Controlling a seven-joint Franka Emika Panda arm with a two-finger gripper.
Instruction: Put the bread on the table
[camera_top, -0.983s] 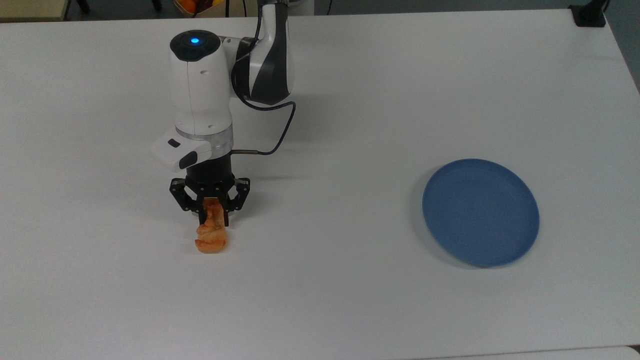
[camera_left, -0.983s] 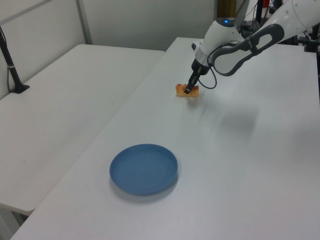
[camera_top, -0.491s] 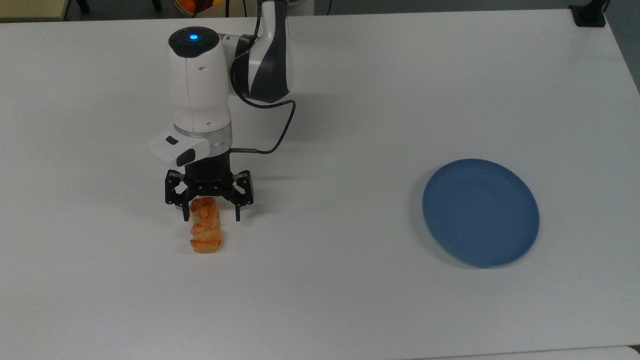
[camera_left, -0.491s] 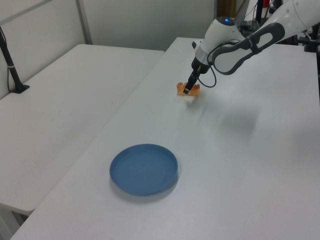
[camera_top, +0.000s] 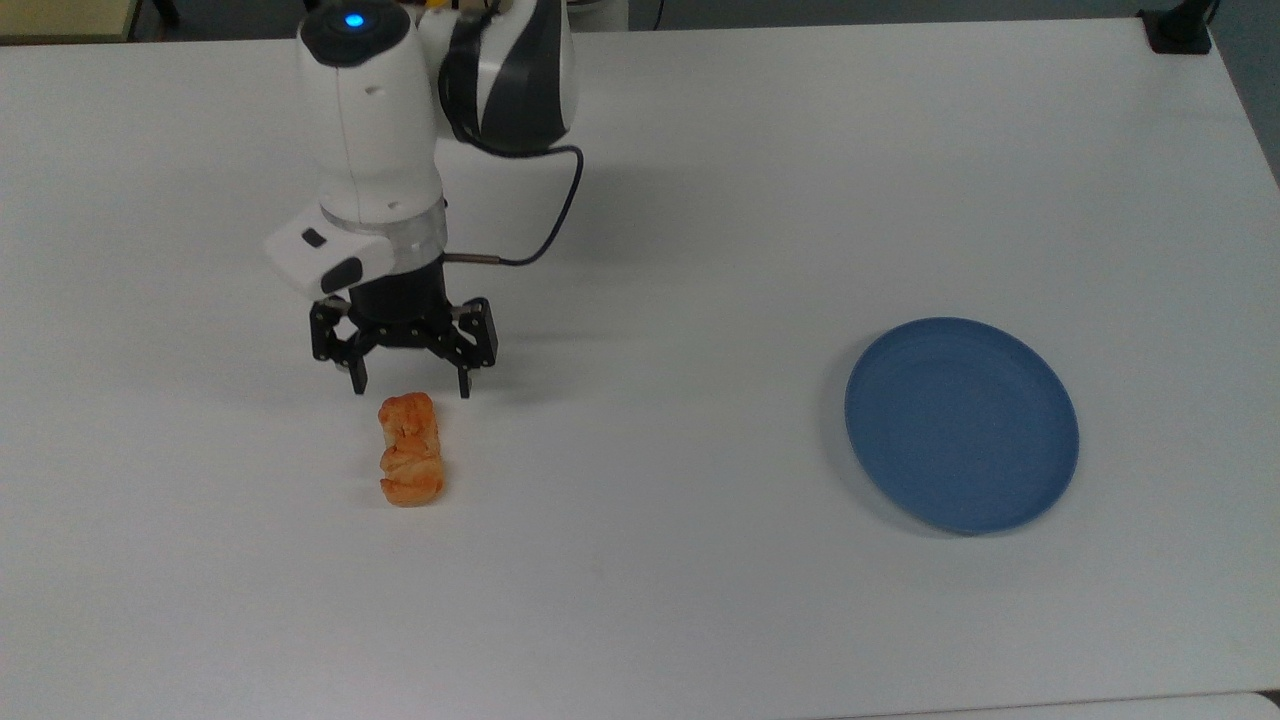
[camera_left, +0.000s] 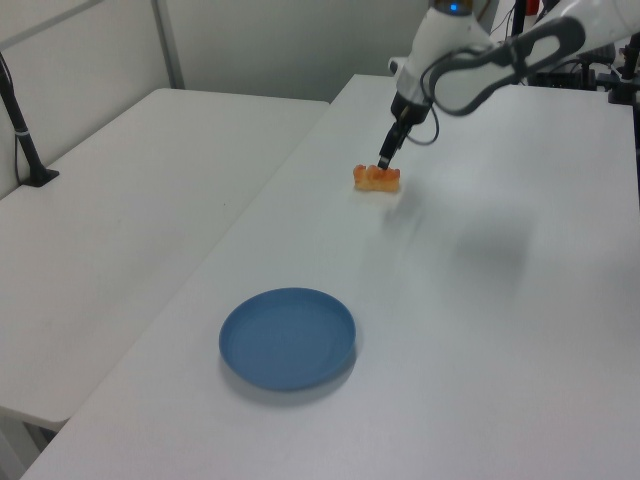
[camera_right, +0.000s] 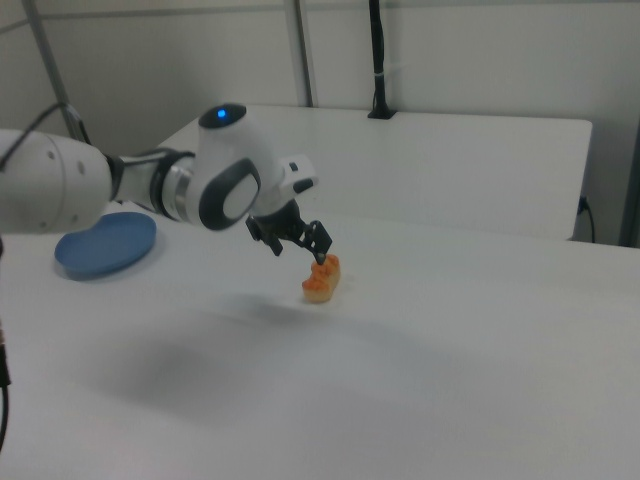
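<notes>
The bread (camera_top: 410, 450), a small lumpy golden-orange roll, lies flat on the white table (camera_top: 700, 200) at the top view's left of centre. It also lies on the table in the left view (camera_left: 376, 178) and the right view (camera_right: 322, 279). My gripper (camera_top: 411, 387) hangs open just above the roll's far end, its black fingers spread wide and touching nothing. The left view puts the gripper (camera_left: 384, 161) a little above the bread, and in the right view the gripper (camera_right: 300, 250) hovers over it.
A round blue plate (camera_top: 961, 422) with nothing on it sits at the top view's right. A second white table (camera_left: 120, 200) adjoins on the left view's left, with a black post (camera_left: 22, 125) standing on it.
The gripper let go of the bread, opened wide and rose away from it. The bread settled flat on the table and stayed there.
</notes>
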